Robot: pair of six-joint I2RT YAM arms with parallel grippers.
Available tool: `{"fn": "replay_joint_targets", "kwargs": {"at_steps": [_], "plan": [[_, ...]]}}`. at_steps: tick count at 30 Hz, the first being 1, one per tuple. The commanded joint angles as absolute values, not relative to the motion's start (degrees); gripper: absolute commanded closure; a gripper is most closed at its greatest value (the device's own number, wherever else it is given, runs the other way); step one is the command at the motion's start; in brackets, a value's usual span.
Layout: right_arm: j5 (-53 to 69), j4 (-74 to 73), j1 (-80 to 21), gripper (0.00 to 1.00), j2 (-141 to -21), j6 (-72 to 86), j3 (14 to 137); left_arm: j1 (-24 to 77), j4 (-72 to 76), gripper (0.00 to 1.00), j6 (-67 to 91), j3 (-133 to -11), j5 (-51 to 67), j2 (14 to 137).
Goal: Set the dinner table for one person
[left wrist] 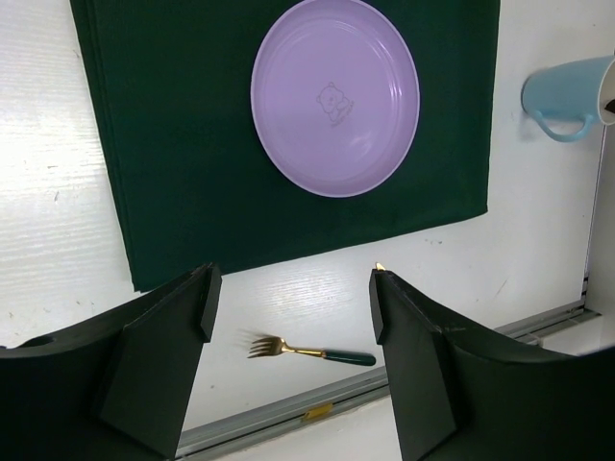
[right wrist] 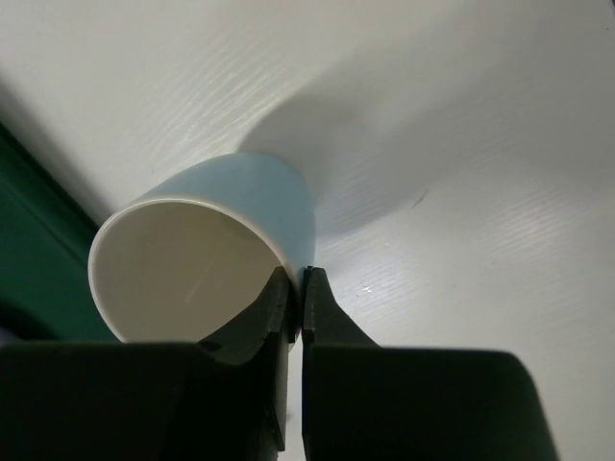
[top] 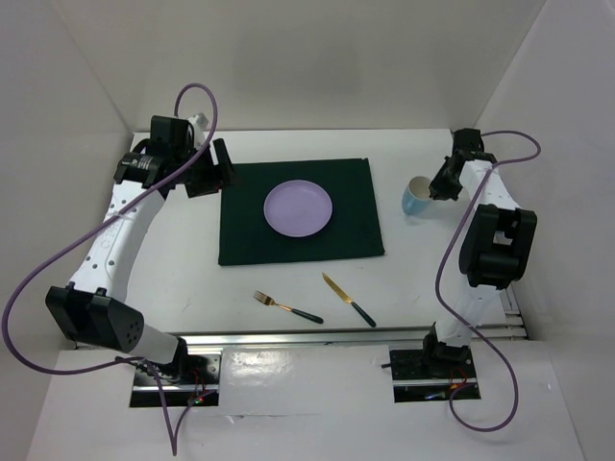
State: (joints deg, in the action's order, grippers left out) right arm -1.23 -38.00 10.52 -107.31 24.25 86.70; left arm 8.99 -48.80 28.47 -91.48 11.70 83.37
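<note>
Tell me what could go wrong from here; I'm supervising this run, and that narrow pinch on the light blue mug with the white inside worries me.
1. The right gripper is clamped on only a thin stretch of the light blue mug wall at the rim, one finger inside and one outside, so the mug might pivot or slip out.
2. The mug sits near the right edge of the dark green cloth mat; setting it down half on that edge could tip it.

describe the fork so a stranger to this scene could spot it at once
On the white table, find the dark green mat holding the lilac plate, then look just on the robot's side of the mat. Two gold utensils with dark green handles lie there. The fork is the left one, with tines; the knife on its right has a plain blade.
</note>
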Motion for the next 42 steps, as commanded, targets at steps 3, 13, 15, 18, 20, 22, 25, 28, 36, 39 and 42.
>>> {"fn": "replay_joint_targets", "kwargs": {"at_steps": [3, 13, 15, 18, 20, 22, 25, 28, 36, 39, 42], "plan": [[-2.03, -36.47, 10.29, 1.0, -104.68, 23.47, 92.45, 9.14, -47.72, 0.19, 27.51, -91.76, 11.34, 82.0], [-6.77, -46.84, -5.35, 1.0, -113.45, 19.34, 114.68, 9.84, -51.42, 0.18, 29.7, -93.08, -1.75, 79.72], [-6.77, -48.25, -7.73, 1.0, -116.97, 20.39, 119.25, 9.84, -52.03, 0.18, 31.54, -93.08, -3.94, 78.49], [-7.46, -50.44, -10.54, 1.0, -122.33, 22.4, 126.28, 9.84, -50.1, 0.18, 32.96, -90.7, -6.15, 75.42], [-8.17, -52.55, -11.68, 1.0, -126.46, 23.64, 131.29, 9.84, -50.1, 0.18, 32.96, -90.09, -6.15, 74.53], [-8.7, -53.08, -12.21, 1.0, -128.4, 24.34, 133.15, 9.84, -50.1, 0.18, 32.96, -90.09, -6.15, 74.53], [-9.23, -52.56, -12.83, 1.0, -129.81, 25.66, 133.15, 9.84, -50.8, 0.18, 32.96, -90.09, -6.68, 74.53], [-9.76, -51.86, -13.36, 1.0, -130.95, 26.28, 132.63, 9.84, -50.8, 0.18, 32.96, -89.56, -6.68, 74.53], [-9.76, -49.13, -12.83, 1.0, -130.34, 28.65, 129.11, 9.84, -50.8, 0.18, 32.43, -88.33, -6.59, 73.48], [-9.76, -48.6, -12.3, 1.0, -131.39, 28.65, 129.11, 9.84, -50.8, 0.18, 32.43, -88.33, -6.59, 73.48], [-7.82, -48.08, -11.78, 1.0, -132.01, 28.65, 129.64, 9.84, -50.8, 0.18, 32.43, -87.81, -6.59, 72.95]]}}
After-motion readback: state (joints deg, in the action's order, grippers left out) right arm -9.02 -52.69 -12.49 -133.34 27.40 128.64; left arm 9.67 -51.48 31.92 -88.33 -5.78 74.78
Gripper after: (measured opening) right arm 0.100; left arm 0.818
